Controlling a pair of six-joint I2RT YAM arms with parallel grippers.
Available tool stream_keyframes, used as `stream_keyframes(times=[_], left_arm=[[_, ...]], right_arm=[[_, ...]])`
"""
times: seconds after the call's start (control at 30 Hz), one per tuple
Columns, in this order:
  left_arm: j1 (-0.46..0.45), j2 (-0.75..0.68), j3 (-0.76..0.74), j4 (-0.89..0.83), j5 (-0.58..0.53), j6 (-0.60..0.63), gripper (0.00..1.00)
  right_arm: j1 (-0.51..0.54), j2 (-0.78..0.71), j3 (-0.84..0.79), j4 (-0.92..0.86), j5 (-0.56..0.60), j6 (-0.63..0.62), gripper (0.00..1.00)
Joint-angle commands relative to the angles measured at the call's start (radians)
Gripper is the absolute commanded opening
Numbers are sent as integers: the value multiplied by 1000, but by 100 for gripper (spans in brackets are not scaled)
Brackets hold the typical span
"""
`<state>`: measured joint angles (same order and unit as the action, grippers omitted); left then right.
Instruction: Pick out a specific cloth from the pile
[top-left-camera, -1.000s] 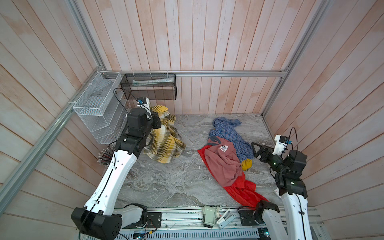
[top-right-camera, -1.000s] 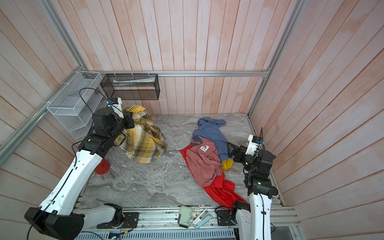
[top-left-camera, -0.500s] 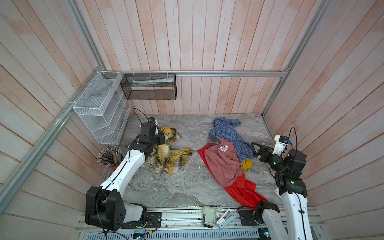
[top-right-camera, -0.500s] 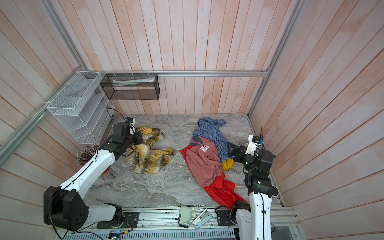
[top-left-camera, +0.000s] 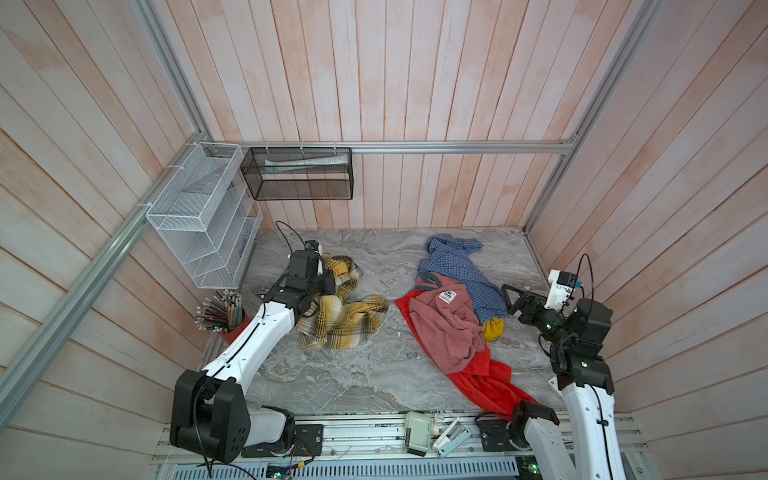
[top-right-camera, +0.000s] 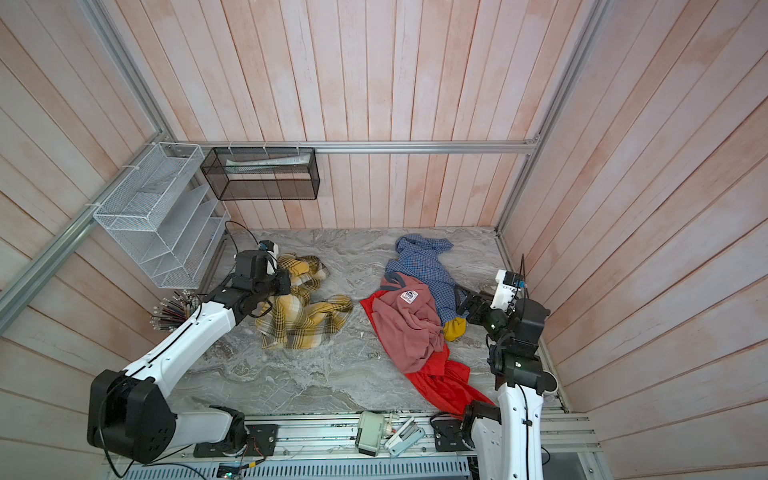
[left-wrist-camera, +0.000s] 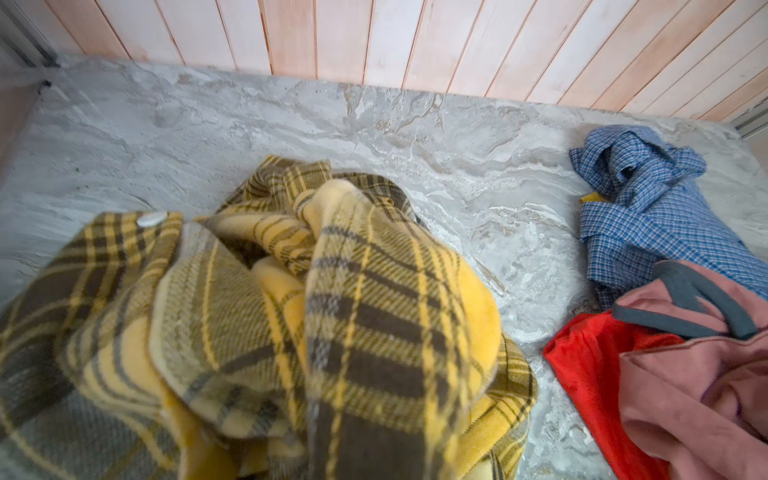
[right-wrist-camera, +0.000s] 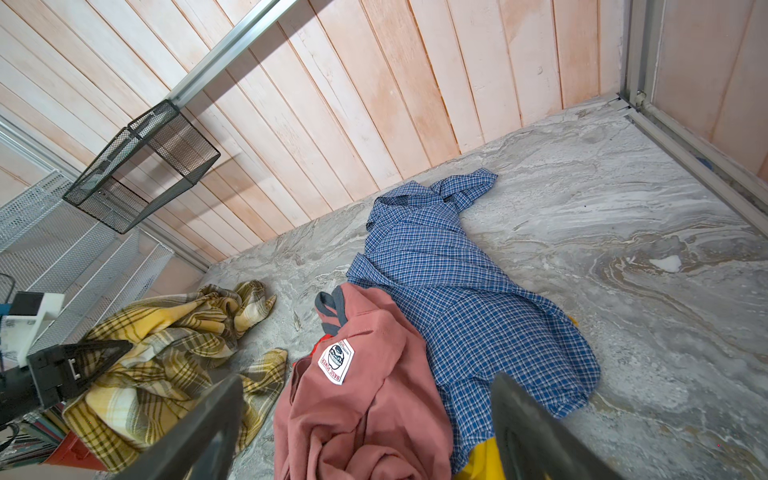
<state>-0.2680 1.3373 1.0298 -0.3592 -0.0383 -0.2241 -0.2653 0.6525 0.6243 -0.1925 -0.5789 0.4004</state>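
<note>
Left gripper (top-left-camera: 329, 286) clamped shut on cloth (top-left-camera: 345, 324): yellow plaid, olive-black stripes, crumpled on desk (top-left-camera: 365, 386) below gripper. Bare desk separates it from pile (top-left-camera: 449, 328). Right gripper (top-left-camera: 512, 300) spread wide, empty, beside pile edge.

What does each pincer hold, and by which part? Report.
Left pincer grips the plaid shirt by a bunched fold. Right pincer, open, holds nothing.

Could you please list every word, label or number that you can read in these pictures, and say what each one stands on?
"BASIC POWER", probably, in red along one edge of the white patch on the dusty pink garment.
The patch's other print, around its dark emblem: too small to read.
Marks on the sheet in the black mesh basket: too small to read.
</note>
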Motion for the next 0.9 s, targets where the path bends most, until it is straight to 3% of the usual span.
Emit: stream_keyframes(times=[0.0, 0.17, 0.3, 0.5, 0.6, 0.73, 0.87], left_arm=[[-57, 7, 65, -9, -18, 80, 3], [-96, 91, 3, -71, -63, 29, 5], [-98, 127, -20, -94, -58, -15, 13], [-105, 143, 29, -169, -261, -10, 12], [-142, 99, 27, -115, -187, 57, 12], [-310, 98, 6, -32, -196, 176, 12], [-352, 108, -16, 17, -76, 165, 14]], right_arm=[[-3, -2, -23, 30, -18, 15, 93], [-2, -5, -21, 18, -17, 7, 93], [-2, 0, -12, 10, -11, -7, 93], [-2, 6, -20, 19, -17, -1, 93], [-3, 2, -27, 14, -9, -5, 92], [-3, 9, -35, 13, -14, 0, 93], [-3, 6, -27, -8, -13, -12, 93]])
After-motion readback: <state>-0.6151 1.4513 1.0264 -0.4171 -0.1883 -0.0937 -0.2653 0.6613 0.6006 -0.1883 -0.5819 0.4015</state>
